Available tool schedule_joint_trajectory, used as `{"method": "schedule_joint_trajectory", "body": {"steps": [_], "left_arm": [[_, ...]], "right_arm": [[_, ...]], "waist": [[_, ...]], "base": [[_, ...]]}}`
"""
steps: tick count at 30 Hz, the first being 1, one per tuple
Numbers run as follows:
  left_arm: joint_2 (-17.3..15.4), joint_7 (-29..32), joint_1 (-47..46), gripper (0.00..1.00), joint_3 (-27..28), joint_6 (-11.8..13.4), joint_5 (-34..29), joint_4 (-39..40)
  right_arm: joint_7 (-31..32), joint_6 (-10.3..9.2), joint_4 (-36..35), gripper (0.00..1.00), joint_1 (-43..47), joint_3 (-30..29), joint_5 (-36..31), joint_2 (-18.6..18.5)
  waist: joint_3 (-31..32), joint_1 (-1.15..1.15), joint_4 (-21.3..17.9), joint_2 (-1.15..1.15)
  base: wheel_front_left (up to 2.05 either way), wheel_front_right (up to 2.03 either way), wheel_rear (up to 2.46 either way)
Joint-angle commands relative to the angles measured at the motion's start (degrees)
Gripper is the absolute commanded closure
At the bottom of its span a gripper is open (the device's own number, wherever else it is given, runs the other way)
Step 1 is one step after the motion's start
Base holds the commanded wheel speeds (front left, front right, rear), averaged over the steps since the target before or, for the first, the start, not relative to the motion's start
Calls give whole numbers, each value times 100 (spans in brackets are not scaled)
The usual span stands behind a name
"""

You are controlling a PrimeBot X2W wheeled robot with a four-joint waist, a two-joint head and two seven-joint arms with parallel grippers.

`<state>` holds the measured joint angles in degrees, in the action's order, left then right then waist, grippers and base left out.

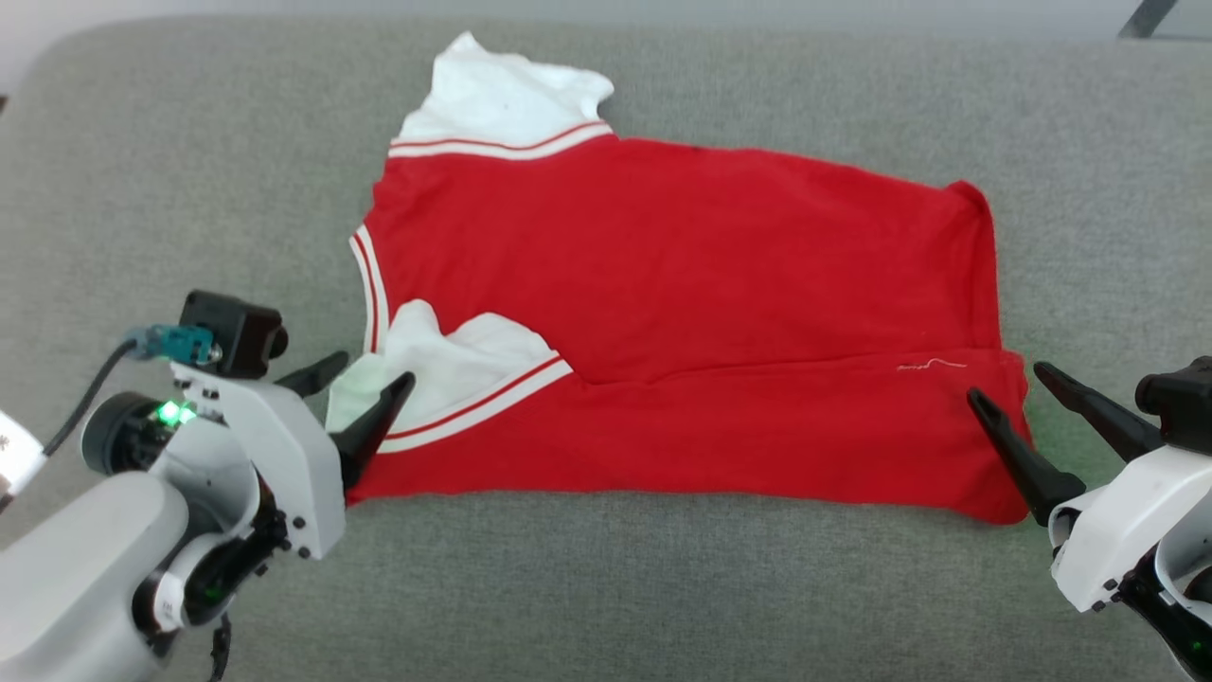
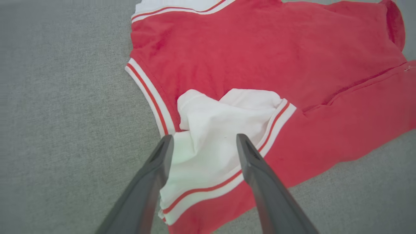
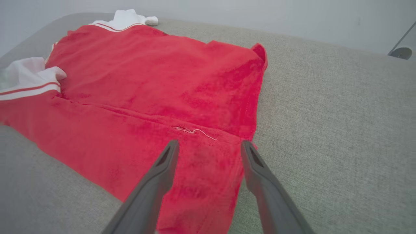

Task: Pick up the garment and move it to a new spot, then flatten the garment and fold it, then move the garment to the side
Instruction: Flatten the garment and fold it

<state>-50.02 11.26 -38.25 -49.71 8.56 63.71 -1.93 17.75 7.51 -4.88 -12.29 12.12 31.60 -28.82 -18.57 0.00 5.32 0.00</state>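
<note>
The garment (image 1: 682, 284) is a red jersey with white sleeves and striped trim, lying flat on the grey cushion with its near long edge folded over the body. One white sleeve (image 2: 221, 130) lies tucked on top at the left end. My left gripper (image 1: 377, 369) stands open over that sleeve, fingers either side of the white cloth (image 2: 201, 143), holding nothing. My right gripper (image 1: 1006, 381) is open at the garment's (image 3: 162, 91) near right corner, one finger (image 1: 1013, 450) over the red fold, the other off its edge. In the right wrist view the right gripper (image 3: 209, 144) straddles the hem corner.
The grey cushion (image 1: 189, 170) reaches well beyond the garment on all sides but the back. A dark metal leg (image 3: 401, 50) shows at the far right beyond the cushion's back edge. A pale wall runs behind.
</note>
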Motion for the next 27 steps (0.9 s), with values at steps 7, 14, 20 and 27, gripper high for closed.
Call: {"method": "schedule_joint_trajectory", "body": {"steps": [7,14,20,27], "left_arm": [[-145,-478,472,0,109,241,3,290],[-297,-735,959,0,159,588,126,608],[-426,-513,1163,0,115,745,305,649],[-402,-96,1154,0,28,721,542,370]], "right_arm": [[-193,-4,-258,0,262,-250,-117,180],[-407,-4,-795,0,676,-719,-295,577],[-305,-4,-1369,0,1007,-1015,-451,1012],[-74,-4,-1849,0,1247,-1212,-558,1376]], "waist": [[636,0,32,0],[951,0,25,0],[985,0,-144,0],[709,0,-466,0]], "base": [[0,0,0],[0,0,0],[0,0,0],[0,0,0]]}}
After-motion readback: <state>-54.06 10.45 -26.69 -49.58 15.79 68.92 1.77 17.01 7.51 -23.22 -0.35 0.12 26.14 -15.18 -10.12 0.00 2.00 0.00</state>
